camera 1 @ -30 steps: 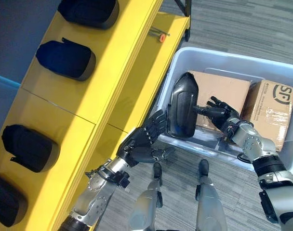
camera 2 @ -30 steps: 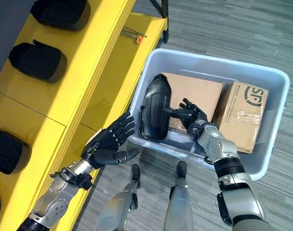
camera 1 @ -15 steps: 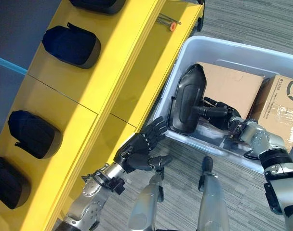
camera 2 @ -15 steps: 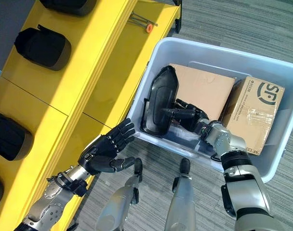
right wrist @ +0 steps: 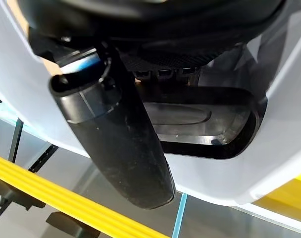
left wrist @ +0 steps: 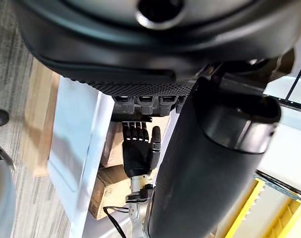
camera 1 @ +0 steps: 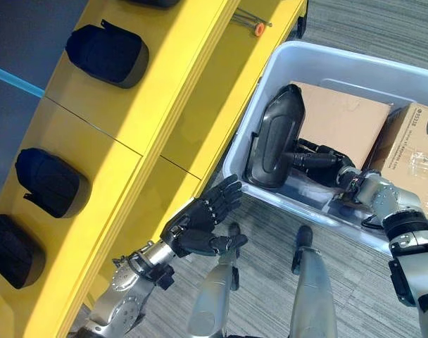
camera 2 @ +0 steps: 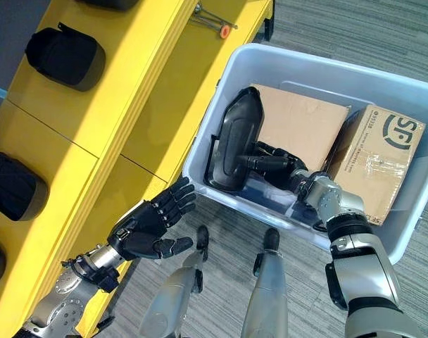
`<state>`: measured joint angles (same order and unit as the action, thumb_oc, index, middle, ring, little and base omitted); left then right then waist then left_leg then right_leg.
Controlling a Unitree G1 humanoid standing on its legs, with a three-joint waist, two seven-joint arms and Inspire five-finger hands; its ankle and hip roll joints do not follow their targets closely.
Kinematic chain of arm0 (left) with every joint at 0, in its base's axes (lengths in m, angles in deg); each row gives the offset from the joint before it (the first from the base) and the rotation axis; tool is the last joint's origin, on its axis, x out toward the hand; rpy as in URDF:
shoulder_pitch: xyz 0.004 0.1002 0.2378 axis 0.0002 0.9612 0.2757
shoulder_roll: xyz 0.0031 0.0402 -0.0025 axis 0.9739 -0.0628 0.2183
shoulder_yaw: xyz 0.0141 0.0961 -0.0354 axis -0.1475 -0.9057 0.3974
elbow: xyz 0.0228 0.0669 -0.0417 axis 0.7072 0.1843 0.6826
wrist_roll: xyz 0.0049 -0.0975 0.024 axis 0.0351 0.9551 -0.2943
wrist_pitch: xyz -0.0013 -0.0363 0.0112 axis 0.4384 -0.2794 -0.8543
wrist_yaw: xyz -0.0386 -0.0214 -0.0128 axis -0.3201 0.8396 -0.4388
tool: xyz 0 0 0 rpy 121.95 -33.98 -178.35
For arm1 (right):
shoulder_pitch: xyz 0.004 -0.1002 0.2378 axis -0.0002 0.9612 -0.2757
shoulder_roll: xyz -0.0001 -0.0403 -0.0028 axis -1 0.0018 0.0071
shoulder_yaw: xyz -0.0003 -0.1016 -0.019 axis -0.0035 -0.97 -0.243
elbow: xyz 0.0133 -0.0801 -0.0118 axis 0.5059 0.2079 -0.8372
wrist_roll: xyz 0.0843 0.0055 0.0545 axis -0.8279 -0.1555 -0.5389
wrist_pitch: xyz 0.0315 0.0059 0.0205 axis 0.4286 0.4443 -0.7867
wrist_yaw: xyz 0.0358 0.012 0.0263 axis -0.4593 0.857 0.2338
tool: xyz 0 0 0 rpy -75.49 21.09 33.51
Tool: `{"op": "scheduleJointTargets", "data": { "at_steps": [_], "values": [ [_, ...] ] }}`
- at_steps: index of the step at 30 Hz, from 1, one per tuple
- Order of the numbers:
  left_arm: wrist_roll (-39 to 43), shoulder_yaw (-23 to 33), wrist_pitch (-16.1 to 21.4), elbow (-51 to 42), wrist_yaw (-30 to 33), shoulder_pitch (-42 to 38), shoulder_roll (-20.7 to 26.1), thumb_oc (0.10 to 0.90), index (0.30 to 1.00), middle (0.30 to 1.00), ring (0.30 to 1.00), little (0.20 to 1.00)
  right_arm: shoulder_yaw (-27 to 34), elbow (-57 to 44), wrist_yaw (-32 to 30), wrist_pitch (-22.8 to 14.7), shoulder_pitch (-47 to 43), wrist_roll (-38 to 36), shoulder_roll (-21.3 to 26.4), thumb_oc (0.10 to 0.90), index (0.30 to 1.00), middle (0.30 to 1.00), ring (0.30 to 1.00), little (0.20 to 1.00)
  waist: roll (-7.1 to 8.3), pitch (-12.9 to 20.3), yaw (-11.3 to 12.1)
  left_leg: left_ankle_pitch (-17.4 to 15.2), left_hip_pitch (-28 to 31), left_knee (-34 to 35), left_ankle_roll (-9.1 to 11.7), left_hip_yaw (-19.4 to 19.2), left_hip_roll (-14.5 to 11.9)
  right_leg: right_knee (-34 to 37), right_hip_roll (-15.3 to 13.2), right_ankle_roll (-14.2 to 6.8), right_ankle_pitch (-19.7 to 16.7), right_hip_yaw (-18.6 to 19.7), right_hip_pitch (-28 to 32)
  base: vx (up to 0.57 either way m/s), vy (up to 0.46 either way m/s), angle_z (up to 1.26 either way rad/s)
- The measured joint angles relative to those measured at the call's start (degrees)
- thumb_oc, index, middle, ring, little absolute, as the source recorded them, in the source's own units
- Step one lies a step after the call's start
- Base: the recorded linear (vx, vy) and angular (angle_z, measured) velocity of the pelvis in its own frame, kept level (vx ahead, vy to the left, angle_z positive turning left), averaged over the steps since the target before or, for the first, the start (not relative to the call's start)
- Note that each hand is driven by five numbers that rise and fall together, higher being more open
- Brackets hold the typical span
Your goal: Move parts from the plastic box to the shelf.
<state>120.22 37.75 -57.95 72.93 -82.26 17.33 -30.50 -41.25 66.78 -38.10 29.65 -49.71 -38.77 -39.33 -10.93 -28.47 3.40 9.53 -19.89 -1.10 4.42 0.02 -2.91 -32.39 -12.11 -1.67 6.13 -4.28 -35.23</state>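
One black part (camera 1: 274,144), a smooth shell, stands on edge inside the plastic box (camera 1: 355,70), leaning at the box's wall nearest the shelf (camera 1: 158,91); its long axis runs roughly up along that wall, tilted a bit, the right thumb reaching to it from the box's middle. Right hand (camera 1: 326,158) is in the box beside the part, fingers open, so it doesn't have the part pinched. Part looks low in the box, bottom edge at or near the floor of it; can't tell if it's lifted clear. Behind it lies a flat cardboard box (camera 1: 341,123), and a 2nd, taped carton (camera 1: 411,151) stands at the box's far side from the shelf. Left hand (camera 1: 196,222) hovers outside the box, betw box wall and shelf front, fingers spread and straight, palm turned twd the part, holding nothing. Shelf top carries several black parts already, e.g. one (camera 1: 107,51) and another (camera 1: 52,182), w/ bare yellow betw them. Key relation, as I judge it: the part sits just across the box wall from the left hand, broad face twd it, so the left is the nearer hand to the shelf and prob. the receiver; right must raise the part over the rim first.
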Motion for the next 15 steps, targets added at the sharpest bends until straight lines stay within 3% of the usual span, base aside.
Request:
{"op": "scheduleJointTargets", "data": {
  "at_steps": [11,15],
  "values": [
    [0.0,0.0,0.2,-1.0,-1.3,0.2,0.0,0.900,1.000,1.000,1.000,1.000,-0.9,-1.0,-0.7,-1.4,-0.2,0.2,-1.5,0.900,1.000,1.000,1.000,1.000,-0.02,0.0,0.0,0.0,-0.3,-0.3,0.1,-0.3,-0.1,-1.2,0.1,0.7,0.4,0.4,-1.0,0.00,-0.005,-0.01],
    [0.0,0.0,0.3,-1.1,-1.4,0.3,0.0,0.900,1.000,1.000,1.000,1.000,-1.1,-2.7,-3.5,-1.8,0.2,-5.5,-3.2,0.900,1.000,1.000,1.000,1.000,-0.03,0.0,-0.2,0.0,-0.9,-0.6,0.1,-0.5,-0.2,-1.7,0.3,0.8,0.3,0.6,-1.8,0.00,-0.008,-0.02]
  ]
}}
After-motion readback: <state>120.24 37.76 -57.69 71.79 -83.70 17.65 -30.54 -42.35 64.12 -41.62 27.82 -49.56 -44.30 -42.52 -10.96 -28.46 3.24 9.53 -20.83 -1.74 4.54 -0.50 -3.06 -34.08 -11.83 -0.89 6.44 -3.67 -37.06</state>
